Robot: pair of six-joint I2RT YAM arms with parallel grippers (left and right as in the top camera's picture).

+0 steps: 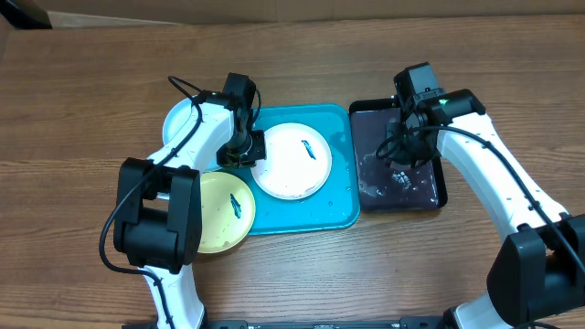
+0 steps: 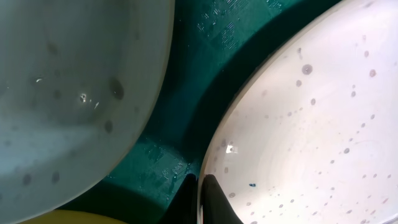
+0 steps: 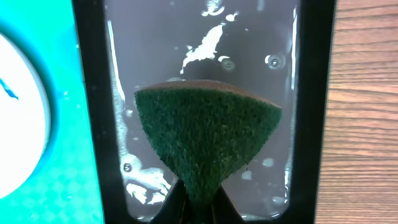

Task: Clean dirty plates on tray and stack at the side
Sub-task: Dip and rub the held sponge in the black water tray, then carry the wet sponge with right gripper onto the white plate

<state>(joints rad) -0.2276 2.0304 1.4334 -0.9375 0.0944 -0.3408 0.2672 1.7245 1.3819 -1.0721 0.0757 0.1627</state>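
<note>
Plate (image 2: pixel 311 124) rim inside left pincer (image 2: pixel 200 193)

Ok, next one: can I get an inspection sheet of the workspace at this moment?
Surface: wooden table.
Job's things: white plate, blue smear on it, on the teal tray; light blue plate and yellow plate overlap the tray's left side.
Also for the job: black tray, wet and foamy.
Grippers: left gripper shut on the white plate's rim; right gripper shut on a green sponge over the black tray.
Cables: black cables along both arms, off the plates.
Surroundings: tan panel past the far edge.
</note>
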